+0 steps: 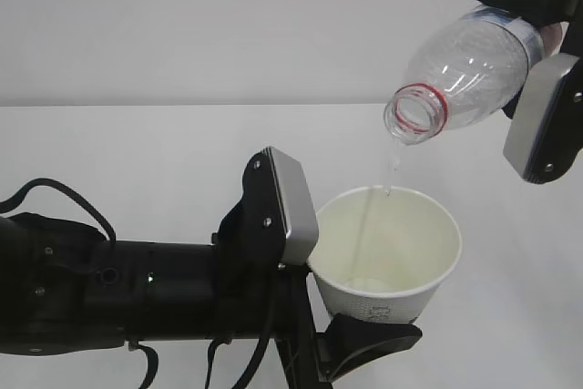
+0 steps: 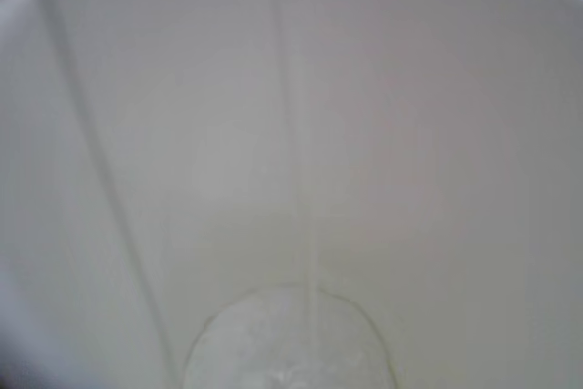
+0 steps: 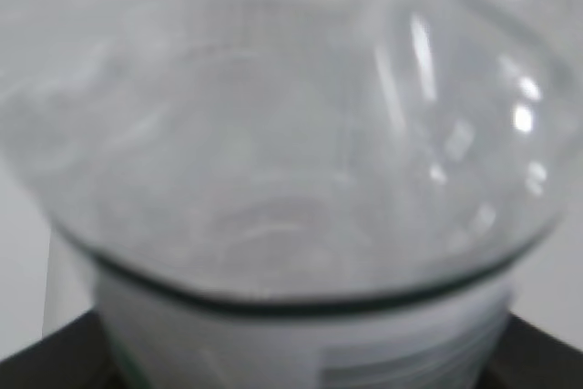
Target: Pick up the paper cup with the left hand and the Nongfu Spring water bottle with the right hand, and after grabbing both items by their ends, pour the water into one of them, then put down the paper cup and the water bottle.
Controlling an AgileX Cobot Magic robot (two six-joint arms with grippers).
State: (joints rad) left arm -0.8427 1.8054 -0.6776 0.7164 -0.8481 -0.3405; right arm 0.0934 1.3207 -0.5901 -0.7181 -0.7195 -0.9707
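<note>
left gripper (image 1: 342, 312) grasps paper cup (image 1: 387, 257) near its base, cup tilted, mouth up-right | left wrist view alone shows water (image 2: 291, 343) pooled at cup bottom | right gripper (image 1: 545, 70) grasps Nongfu Spring water bottle (image 1: 460, 75), neck down above cup rim, thin stream falling; bare white surface (image 1: 137, 143) beyond

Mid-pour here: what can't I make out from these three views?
- Bottle base: exterior view, partly hidden by the right gripper.
- Water level in the cup: left wrist view, blurred.
- Left gripper's far fingertip: exterior view, hidden behind the cup.
- Bottle label: right wrist view, blurred.
</note>
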